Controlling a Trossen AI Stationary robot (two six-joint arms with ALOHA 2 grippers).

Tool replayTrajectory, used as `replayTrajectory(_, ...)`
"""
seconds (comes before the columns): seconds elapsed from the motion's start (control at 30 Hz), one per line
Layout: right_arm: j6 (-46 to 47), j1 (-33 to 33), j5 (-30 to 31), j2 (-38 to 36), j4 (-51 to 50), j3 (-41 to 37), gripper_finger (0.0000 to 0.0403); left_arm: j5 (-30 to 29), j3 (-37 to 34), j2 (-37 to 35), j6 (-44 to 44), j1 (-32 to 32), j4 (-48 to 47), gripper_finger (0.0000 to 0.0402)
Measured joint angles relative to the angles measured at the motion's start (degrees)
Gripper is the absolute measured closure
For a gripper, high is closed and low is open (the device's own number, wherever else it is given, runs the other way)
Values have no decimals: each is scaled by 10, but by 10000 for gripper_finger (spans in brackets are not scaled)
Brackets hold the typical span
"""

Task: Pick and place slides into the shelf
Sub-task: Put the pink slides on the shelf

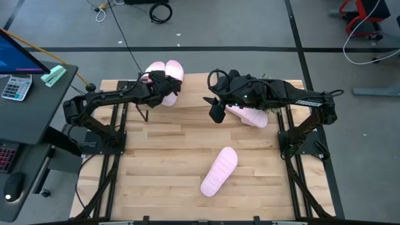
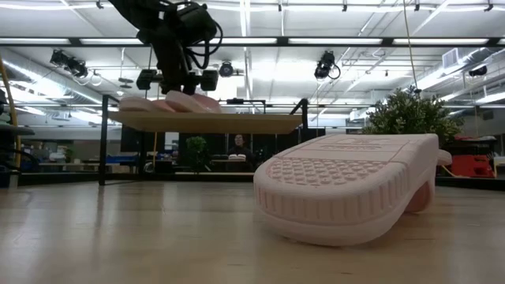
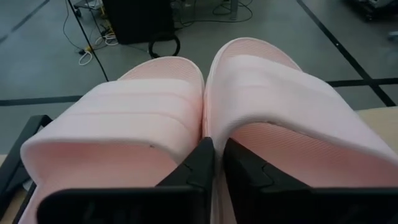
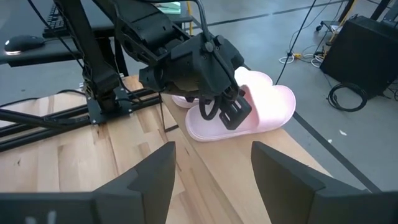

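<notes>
Two pale pink slides (image 3: 118, 118) (image 3: 280, 99) rest side by side, soles down, on the shelf's wood top (image 2: 237, 122) at the table's far left. My left gripper (image 3: 218, 165) (image 1: 167, 84) is shut at the seam between them, on the right one (image 1: 175, 70). A third slide (image 1: 219, 170) lies sole up on the table's middle, large in the low view (image 2: 347, 185). Another slide (image 1: 255, 117) lies partly hidden under my right arm. My right gripper (image 1: 217, 112) (image 4: 213, 177) hangs open, high over the table, touching nothing. My left gripper pinches the right slide's strap at its inner edge (image 3: 214, 127), next to the other slide. One finger (image 3: 255, 177) sits under the strap, the other (image 3: 196, 171) outside it between the two slides. The fingers slant down from the table's near left. The slide sits level on the shelf.
The shelf's thin black legs (image 2: 102, 142) stand on the tabletop. A desk with a calculator (image 1: 15, 87) and monitor is off the table's left edge. Cables lie on the floor (image 1: 159, 11) beyond the far edge. A person (image 2: 237, 146) sits far behind the shelf.
</notes>
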Motion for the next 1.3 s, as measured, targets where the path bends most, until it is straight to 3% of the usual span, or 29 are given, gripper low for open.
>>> replayTrajectory(0.4, 0, 0, 0, 0, -3, 0, 188, 3, -1, 0, 30, 0, 4, 270)
replayTrajectory(0.83, 0, 0, 0, 0, -8, 0, 188, 3, -1, 0, 80, 0, 81, 171)
replayTrajectory(1.3, -1, 0, 0, 0, -15, 0, 188, 29, -1, 0, 76, 3, 73, 155)
